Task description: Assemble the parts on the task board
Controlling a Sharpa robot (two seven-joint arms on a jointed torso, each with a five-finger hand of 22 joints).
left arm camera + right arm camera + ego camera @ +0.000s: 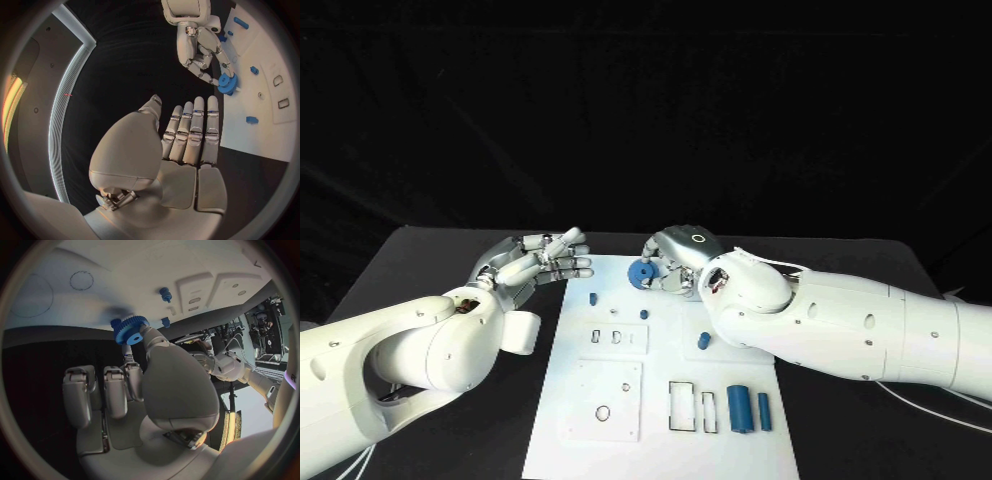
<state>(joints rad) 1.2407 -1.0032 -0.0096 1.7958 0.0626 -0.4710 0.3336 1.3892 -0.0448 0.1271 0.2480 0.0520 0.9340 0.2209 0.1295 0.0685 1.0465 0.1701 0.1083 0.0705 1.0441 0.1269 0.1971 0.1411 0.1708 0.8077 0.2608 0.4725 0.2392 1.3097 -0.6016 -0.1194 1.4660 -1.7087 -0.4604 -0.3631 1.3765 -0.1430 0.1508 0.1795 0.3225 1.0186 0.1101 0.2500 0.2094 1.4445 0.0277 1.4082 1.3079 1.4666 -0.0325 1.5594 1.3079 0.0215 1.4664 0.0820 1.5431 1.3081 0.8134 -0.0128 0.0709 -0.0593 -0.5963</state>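
Right now your right hand [678, 262] is reaching in over the far edge of the task board [581, 400], pinching a blue gear [643, 273] between its thumb and a fingertip while the other fingers are curled in toward the palm. You are seeing the gear held edge-up above the board's far edge, its toothed rim upright and its bore axis running roughly level, across the board's far edge. Your left hand [531, 262] is hovering over the black table [401, 270] just off the board's far left corner, palm open, fingers straight and close together, holding nothing. Around the gear, small blue pegs [593, 297] are standing on the far half of the board, and another is standing beside your right forearm. Two blue cylinders [738, 408] are lying side by side near the board's near right corner, long axes running near to far.
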